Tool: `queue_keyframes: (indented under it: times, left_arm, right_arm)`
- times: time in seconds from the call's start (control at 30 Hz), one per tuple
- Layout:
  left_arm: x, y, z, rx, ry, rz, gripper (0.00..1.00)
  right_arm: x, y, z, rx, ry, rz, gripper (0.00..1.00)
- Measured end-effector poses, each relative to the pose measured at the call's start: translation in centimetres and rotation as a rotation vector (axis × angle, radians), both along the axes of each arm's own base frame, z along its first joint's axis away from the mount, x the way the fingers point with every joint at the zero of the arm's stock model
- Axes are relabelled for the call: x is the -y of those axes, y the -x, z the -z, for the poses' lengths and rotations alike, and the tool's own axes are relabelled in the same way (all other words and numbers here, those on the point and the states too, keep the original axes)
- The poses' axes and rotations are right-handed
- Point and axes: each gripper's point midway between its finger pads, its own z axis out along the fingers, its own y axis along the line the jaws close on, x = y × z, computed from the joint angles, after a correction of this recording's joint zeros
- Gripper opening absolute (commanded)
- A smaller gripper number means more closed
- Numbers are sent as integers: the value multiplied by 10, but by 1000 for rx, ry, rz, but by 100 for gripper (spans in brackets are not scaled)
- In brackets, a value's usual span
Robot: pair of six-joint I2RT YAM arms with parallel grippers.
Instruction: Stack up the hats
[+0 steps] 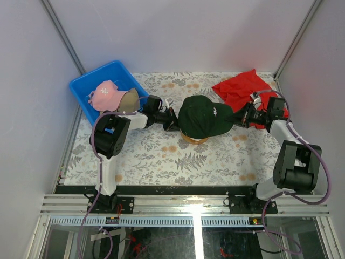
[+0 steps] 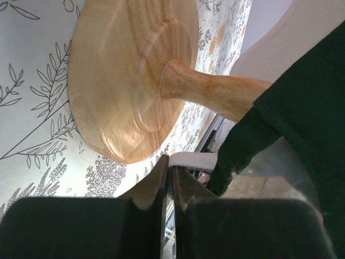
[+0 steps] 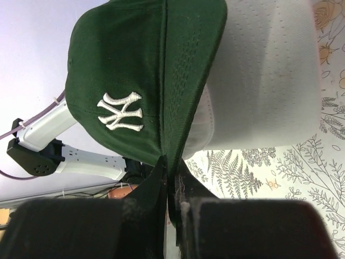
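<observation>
The dark green cap [image 1: 202, 120] is seen at the middle of the table, set over the wooden stand [image 1: 194, 139], whose round base shows just below the crown in the overhead view. A white cap [image 3: 264, 81] is found underneath it; its brim is seen beneath the green brim in the right wrist view. The right gripper [image 3: 170, 172] is closed on the edge of the green brim, which is pinched between its fingers. The left gripper [image 2: 168, 178] is held at the opposite, rear side of the green cap with its fingers pressed together. The white cap's back strap is caught between their tips, and the green fabric hangs just to one side. The stem and base of the stand are seen close in front of these fingers.

The pink cap [image 1: 108, 94] and the tan cap [image 1: 128, 100] are lying side by side in the blue bin [image 1: 83, 94] at the far left corner, the tan one nearer the centre. The bin is partly crossed by the left arm [image 1: 137, 120], which is stretched just in front of the tan cap. A crumpled red cloth [image 1: 240, 87] is spread at the far right, partly covered by the right arm's wrist. The table is covered by a leaf-patterned sheet [image 1: 161, 156].
</observation>
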Motion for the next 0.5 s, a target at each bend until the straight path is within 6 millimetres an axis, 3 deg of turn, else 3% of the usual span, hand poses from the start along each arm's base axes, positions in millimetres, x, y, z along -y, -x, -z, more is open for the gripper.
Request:
queue_keyframes:
  times: [0.5]
  left_arm:
    - [-8, 5, 3, -15, 21, 1, 0]
  right_arm:
    - [5, -7, 9, -22, 72, 6, 0]
